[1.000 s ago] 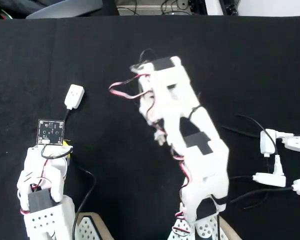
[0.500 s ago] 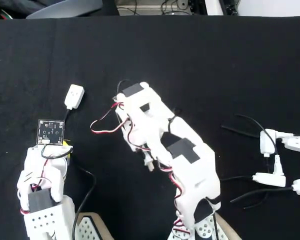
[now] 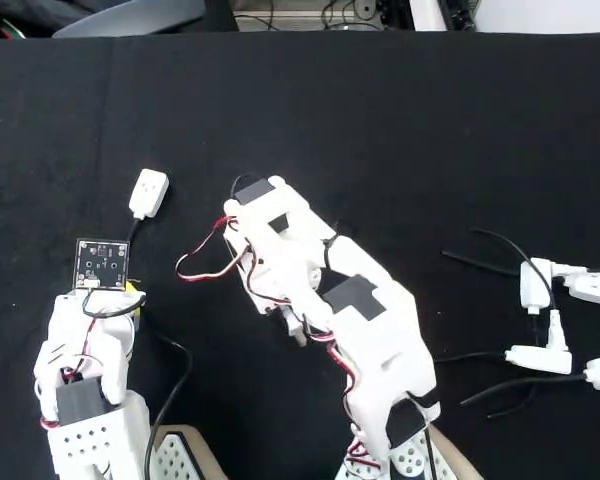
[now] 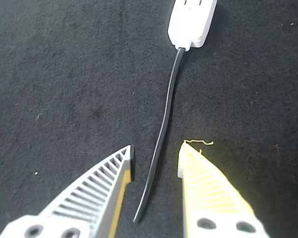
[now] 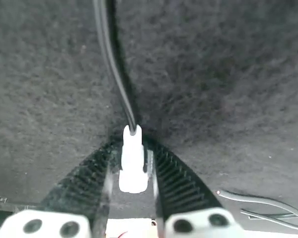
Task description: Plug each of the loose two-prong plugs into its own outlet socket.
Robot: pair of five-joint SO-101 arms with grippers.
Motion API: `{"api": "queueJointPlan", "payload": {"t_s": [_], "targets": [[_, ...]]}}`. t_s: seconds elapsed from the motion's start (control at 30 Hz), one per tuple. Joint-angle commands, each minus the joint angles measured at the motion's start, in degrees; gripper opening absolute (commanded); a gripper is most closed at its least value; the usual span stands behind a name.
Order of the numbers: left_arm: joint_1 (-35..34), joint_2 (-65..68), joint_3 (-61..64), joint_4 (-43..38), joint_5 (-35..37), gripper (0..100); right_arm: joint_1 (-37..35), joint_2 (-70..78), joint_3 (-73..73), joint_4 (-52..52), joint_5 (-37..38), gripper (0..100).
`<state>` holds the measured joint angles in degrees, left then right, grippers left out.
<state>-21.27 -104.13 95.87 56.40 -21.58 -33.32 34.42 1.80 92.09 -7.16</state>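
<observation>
Right gripper (image 5: 133, 149) is clamped on the two-prong plug (image 5: 132, 171), prongs hidden, probably bound for the outlet socket (image 3: 148, 193) at ten o'clock. Left gripper (image 4: 155, 151) gapes astride the socket's cord (image 4: 165, 129).

Black cloth-covered table (image 3: 460, 130)

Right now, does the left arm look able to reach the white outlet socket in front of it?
Probably yes: the left gripper is open, the white outlet socket lies straight ahead, and only its own black cord lies between them.
</observation>
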Motion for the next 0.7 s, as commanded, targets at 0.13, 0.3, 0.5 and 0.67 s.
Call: {"api": "queueJointPlan", "payload": {"t_s": [0.13,0.3,0.5,0.67], "targets": [[-0.4,-0.26,-0.04,-0.88,-0.53,16,-0.26,-6.2,0.57,1.58,-0.7,1.1],[-0.4,-0.26,-0.04,-1.05,-0.44,16,-0.7,-17.45,0.57,2.29,-0.26,1.1],[0.04,-0.26,-0.04,-1.23,-0.26,16,-0.79,-36.18,1.8,-2.64,-0.62,1.1],[0.13,-0.35,-0.4,-1.23,-0.09,16,-3.43,-50.86,11.74,-13.63,-2.29,1.1]]}}
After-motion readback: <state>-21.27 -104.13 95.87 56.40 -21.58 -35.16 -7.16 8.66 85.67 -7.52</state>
